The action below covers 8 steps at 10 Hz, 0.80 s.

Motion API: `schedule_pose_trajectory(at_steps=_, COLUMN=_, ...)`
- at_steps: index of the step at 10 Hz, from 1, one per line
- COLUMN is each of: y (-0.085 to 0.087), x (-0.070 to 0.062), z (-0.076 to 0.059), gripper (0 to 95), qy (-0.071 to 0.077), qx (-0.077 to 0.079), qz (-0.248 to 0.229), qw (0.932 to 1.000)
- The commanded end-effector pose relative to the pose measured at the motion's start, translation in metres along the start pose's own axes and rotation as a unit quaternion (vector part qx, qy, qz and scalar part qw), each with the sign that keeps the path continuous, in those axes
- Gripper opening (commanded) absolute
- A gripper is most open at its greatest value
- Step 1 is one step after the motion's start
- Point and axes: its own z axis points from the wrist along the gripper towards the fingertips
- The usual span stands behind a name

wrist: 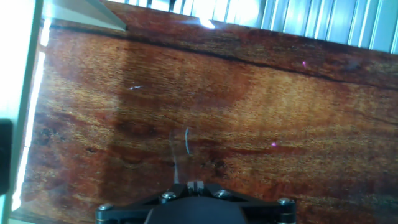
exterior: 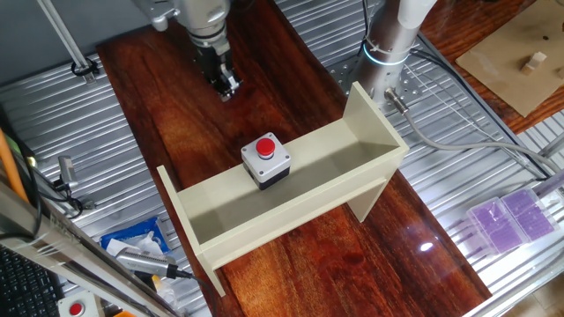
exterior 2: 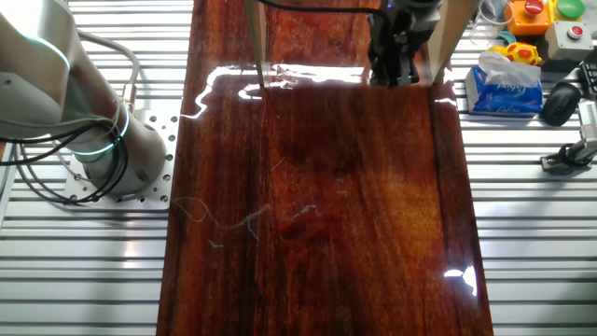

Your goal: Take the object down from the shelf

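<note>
The object (exterior: 266,159), a small grey box with a black base and a red button, sits on the flat board of the cream shelf (exterior: 352,167). My gripper (exterior: 226,87) hangs over the wooden table beyond the shelf, well apart from the box. Its jaws are shut and hold nothing. In the other fixed view the gripper (exterior 2: 393,73) is at the top edge between the shelf's end panels (exterior 2: 256,42), and the box is out of view. In the hand view the fingertips (wrist: 192,185) meet over bare wood, and the shelf's pale edge (wrist: 25,93) runs along the left side.
The arm's base (exterior: 388,40) stands on the ribbed metal top beside the shelf's end. Purple boxes (exterior: 511,218) lie on one side. Tools and a blue pack (exterior: 137,251) lie on the other, with a pale red-buttoned box (exterior: 75,308). A tissue pack (exterior 2: 504,84) and coloured buttons (exterior 2: 550,14) are nearby.
</note>
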Motion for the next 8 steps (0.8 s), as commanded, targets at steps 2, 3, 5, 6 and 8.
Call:
schedule_pose_trajectory(at_steps=2, y=0.003, x=0.002, z=-0.027, gripper=0.0, qy=0.009, qx=-0.005, qz=0.008, qw=0.9999)
schedule_pose_trajectory(at_steps=3, y=0.008, x=0.006, z=-0.047, gripper=0.0, qy=0.013, qx=-0.006, qz=0.009, qw=0.9998)
schedule_pose_trajectory(at_steps=5, y=0.023, x=0.015, z=-0.088, gripper=0.0, qy=0.019, qx=-0.007, qz=0.013, qw=0.9997)
schedule_pose_trajectory(at_steps=6, y=0.023, x=0.015, z=-0.088, gripper=0.0, qy=0.020, qx=-0.007, qz=0.014, qw=0.9997)
schedule_pose_trajectory(at_steps=8, y=0.023, x=0.015, z=-0.088, gripper=0.0, qy=0.019, qx=-0.005, qz=0.003, qw=0.9998)
